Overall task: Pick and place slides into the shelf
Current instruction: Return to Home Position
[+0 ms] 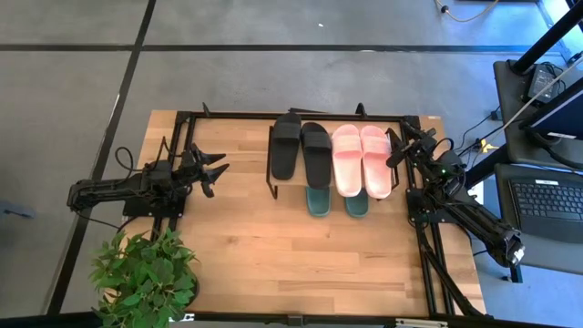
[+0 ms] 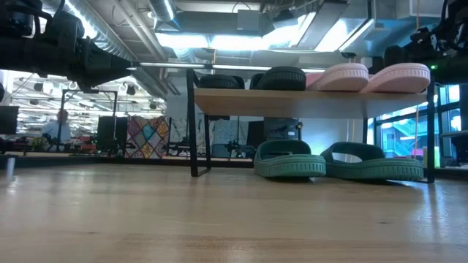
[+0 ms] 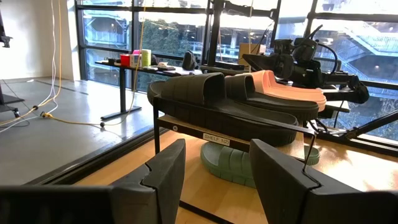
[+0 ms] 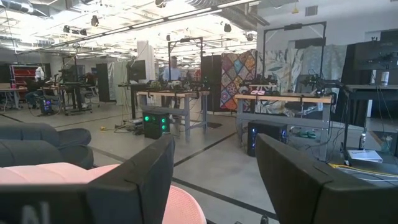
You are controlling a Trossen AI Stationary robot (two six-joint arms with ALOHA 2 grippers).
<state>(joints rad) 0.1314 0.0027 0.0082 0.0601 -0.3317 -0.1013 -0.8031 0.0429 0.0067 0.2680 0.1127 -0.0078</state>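
Note:
The shelf point(image 1: 273, 173) stands at the table's far middle. On its top board lie a pair of black slides point(image 1: 301, 148) and a pair of light pink slides point(image 1: 362, 159). Under the board a pair of dark green slides point(image 2: 333, 162) rests sole-down on the table. My left gripper point(image 1: 217, 170) hovers open above the table, left of the shelf, pointing level at it. My right gripper point(image 1: 398, 150) is open just right of the pink slides, with nothing between its fingers.
A potted green plant point(image 1: 144, 278) stands at the table's near left corner. The bare wooden tabletop point(image 1: 301, 260) stretches in front of the shelf. A desk with a laptop point(image 1: 547, 196) lies off the table's right side.

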